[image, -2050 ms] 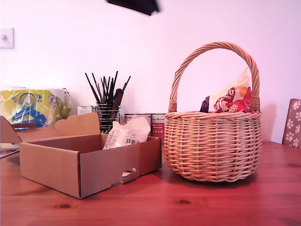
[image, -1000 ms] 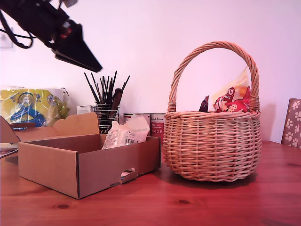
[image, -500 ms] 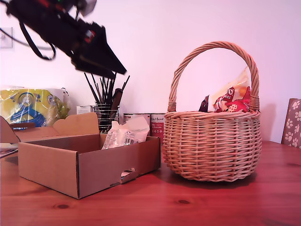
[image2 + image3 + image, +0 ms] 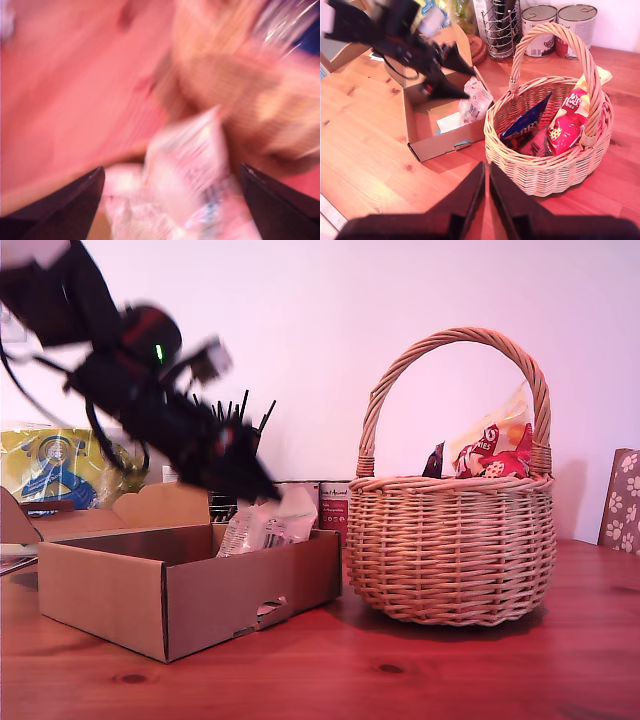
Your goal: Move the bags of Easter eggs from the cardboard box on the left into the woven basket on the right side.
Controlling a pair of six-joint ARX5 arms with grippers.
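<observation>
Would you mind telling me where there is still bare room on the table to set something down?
The bare table in front of the cardboard box and woven basket is free. It is crowded behind: tins, a utensil holder, and my first gripper over the whitish bag in the box.

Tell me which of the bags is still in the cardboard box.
The whitish-clear bag, leaning in the cardboard box under my first gripper. The dark blue bag and red bag lie in the woven basket.
</observation>
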